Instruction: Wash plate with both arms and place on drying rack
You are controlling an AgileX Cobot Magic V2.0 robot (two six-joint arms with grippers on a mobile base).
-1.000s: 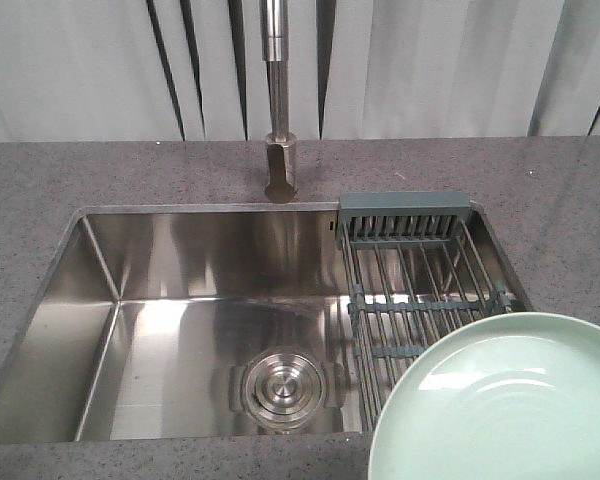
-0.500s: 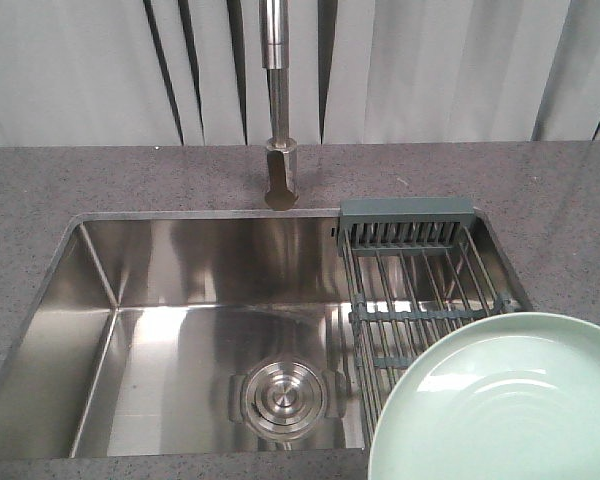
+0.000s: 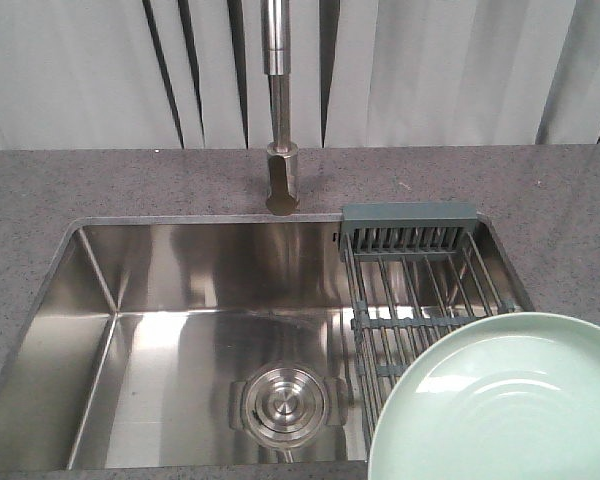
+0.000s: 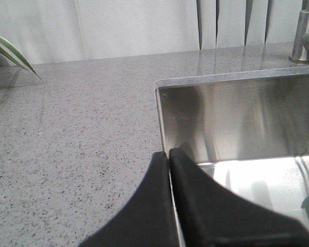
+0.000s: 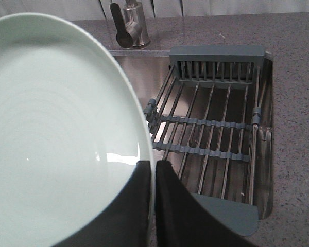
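Gripping the plate [image 5: 56,134] by its rim in the right gripper [image 5: 153,165], jaws clamped, over the near end of the drying rack [image 5: 211,123]; left gripper [image 4: 169,155] jaws together, empty. Seemingly not yet washed, not yet racked.

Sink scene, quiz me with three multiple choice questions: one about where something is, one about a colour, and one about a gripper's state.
1. Where across the sink does the drying rack sit? A left end; B middle; C right end.
2. What colour is the plate? A pale mint green; B red; C black.
3. The right gripper is: A open; B shut on the plate's rim; C out of view.
Answers: C, its bars span the right end; A, pale green in both views; B, it pinches the rim in the right wrist view.
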